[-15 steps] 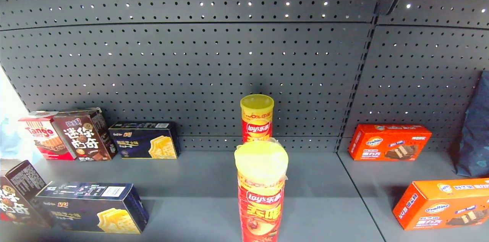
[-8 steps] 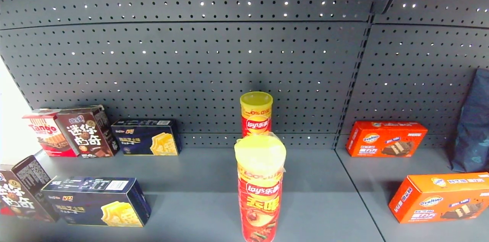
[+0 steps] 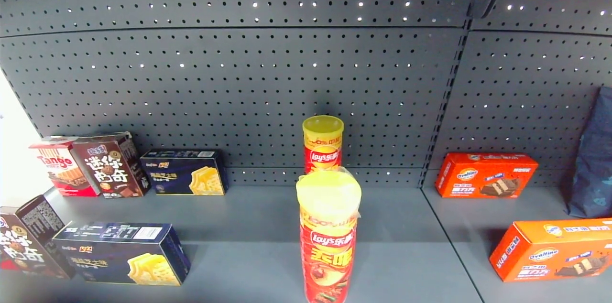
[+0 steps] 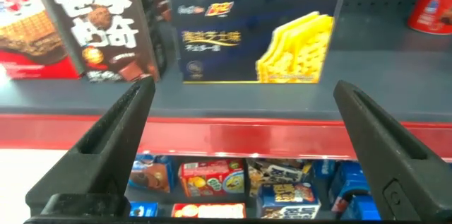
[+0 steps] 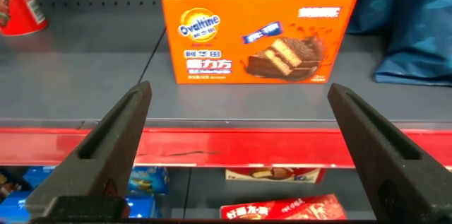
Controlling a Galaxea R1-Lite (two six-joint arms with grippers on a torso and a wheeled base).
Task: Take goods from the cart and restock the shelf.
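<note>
Two empty grippers face the flat grey shelf (image 3: 248,217). The left gripper (image 4: 244,88) has its dark, wedge-shaped fingers (image 4: 106,146) spread wide before the shelf's red front edge (image 4: 233,139), with a glossy navy box (image 4: 254,34) standing beyond the gap. The right gripper (image 5: 239,90) is equally wide, an orange box (image 5: 258,33) upright beyond it. Between those boxes stand two cylindrical chip cans with yellow lids: the front can (image 3: 328,241), cut off at its base, hides the foot of the rear can (image 3: 322,145) by the perforated back panel (image 3: 239,78).
</note>
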